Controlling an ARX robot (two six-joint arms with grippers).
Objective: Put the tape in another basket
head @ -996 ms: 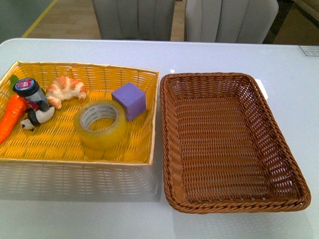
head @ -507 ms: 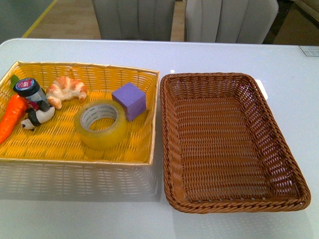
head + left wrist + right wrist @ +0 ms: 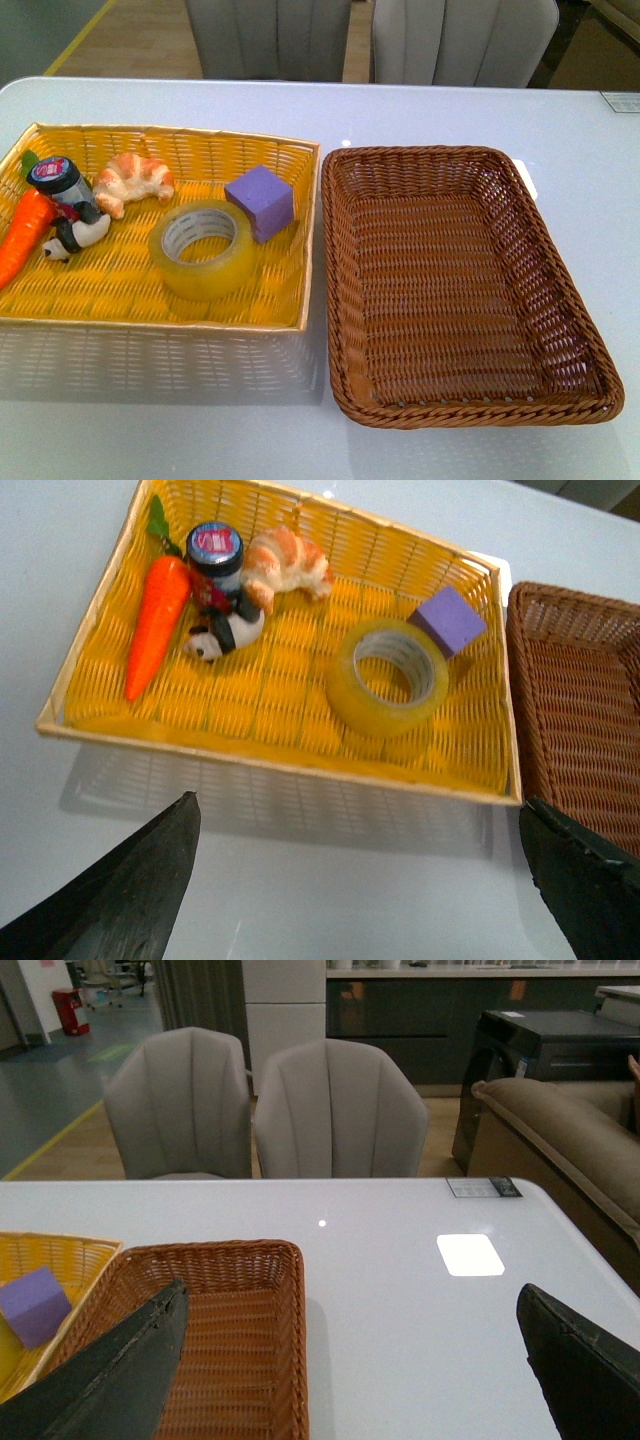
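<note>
Yellowish packing-tape roll (image 3: 203,249) lay flat in the bright yellow woven tray (image 3: 150,322), beside the dark brown wicker basket (image 3: 470,415), while left gripper (image 3: 358,820) and right gripper (image 3: 350,1300) (both empty) gaped wide, seemingly ready to reach

Two woven trays on the white table (image 3: 300,105) before me.
The yellow woven tray (image 3: 160,324) lies to my left; the brown basket (image 3: 470,418) lies just beside it, to my right.

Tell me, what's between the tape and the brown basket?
In the front view, only the yellow tray's side wall stands between the tape and the basket; the purple cube sits farther back.
</note>
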